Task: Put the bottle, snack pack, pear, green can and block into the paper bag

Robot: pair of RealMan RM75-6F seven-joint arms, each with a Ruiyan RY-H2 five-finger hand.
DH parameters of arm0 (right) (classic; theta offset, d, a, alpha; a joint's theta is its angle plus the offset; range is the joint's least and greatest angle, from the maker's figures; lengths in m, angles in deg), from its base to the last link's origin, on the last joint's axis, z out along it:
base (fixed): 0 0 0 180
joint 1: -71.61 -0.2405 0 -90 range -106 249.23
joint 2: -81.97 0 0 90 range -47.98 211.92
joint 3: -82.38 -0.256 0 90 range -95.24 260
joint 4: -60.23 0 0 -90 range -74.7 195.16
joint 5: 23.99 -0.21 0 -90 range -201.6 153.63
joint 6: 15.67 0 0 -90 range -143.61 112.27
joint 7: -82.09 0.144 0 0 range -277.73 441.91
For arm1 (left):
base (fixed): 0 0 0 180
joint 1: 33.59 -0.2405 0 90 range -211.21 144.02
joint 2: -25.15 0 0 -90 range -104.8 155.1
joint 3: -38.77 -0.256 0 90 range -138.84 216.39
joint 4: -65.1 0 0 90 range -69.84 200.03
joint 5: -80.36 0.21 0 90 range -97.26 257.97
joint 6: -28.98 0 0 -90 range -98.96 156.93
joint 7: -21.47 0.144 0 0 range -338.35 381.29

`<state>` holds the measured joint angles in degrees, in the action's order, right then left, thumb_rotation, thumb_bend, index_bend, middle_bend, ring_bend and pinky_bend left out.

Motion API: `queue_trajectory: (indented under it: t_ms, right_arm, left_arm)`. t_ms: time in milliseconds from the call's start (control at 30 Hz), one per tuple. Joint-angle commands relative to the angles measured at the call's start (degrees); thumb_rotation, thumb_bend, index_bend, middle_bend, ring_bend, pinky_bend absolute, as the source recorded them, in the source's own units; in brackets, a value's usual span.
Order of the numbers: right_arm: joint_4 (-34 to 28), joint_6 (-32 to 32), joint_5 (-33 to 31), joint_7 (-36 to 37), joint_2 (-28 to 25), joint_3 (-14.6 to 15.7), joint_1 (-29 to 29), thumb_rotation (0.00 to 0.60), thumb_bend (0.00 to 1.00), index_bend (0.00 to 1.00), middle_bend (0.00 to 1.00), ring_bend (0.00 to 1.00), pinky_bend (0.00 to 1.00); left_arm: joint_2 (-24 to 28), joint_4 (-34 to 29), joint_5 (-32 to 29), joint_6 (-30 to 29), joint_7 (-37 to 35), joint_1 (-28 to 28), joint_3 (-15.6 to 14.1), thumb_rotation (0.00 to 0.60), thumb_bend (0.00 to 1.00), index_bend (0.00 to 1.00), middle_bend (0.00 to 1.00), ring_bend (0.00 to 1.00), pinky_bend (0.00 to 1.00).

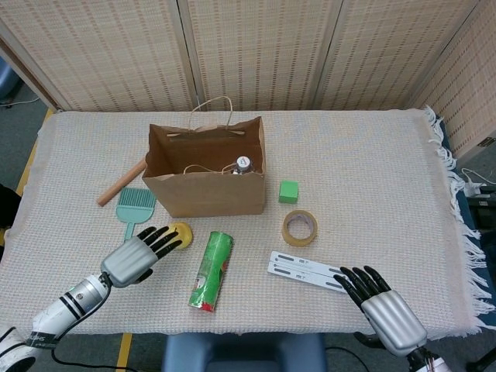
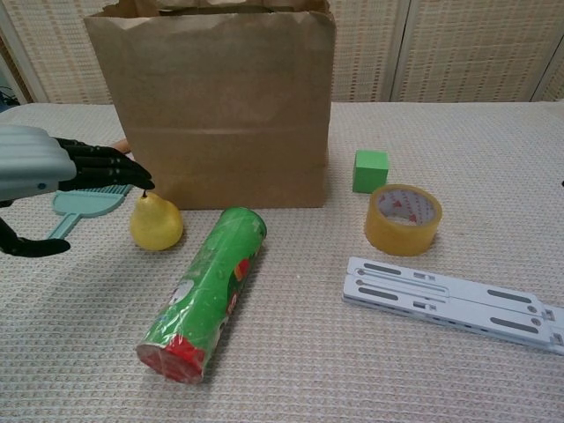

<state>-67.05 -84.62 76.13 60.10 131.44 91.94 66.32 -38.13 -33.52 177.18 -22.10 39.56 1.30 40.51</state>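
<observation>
left hand (image 2: 48, 172) fingers spread, tips over pear (image 2: 157, 223) stem; green can (image 2: 206, 290) lying in front of paper bag (image 2: 216, 106), block (image 2: 370, 170) beside tape roll (image 2: 403, 218)
</observation>
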Motion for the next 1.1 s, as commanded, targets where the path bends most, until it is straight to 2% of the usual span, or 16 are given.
queue_trajectory:
  t_ms: [33,533,933,1100]
  right_arm:
    - [-0.01,0.19,-0.13,0.07,-0.07,0.00,-0.11,0.600,0.07,0.00,0.00,0.00,0.00]
    - [-0.27,0.49,-1.02,0.38,-0.19,-0.25,-0.46,0.600,0.07,0.00,0.00,0.00,0.00]
    - [-0.28,1.15,-2.52,1.21,-0.50,-0.79,-1.21,0.600,0.07,0.00,0.00,0.00,0.00]
    - [-0.24,1.52,-3.36,0.80,-0.24,-1.01,-1.45,0.600,0.07,0.00,0.00,0.00,0.00]
  left_arm:
    - [-1.90,-0.26,-1.78,1.95,2.08,1.78,1.03,0.600,0.36,0.00,0.00,0.00,0.15]
    - [-9.87,5.79,-11.65,8.96,10.14,8.93,4.58,0.600,0.37,0.00,0.00,0.00,0.17]
    - [-14.14,12.60,-17.54,11.12,13.09,11.56,3.36,0.600,0.37,0.00,0.00,0.00,0.22]
    - [-15.17,14.45,-17.66,10.45,12.31,11.64,2.18,0.600,0.38,0.06,0.02,0.03,0.25]
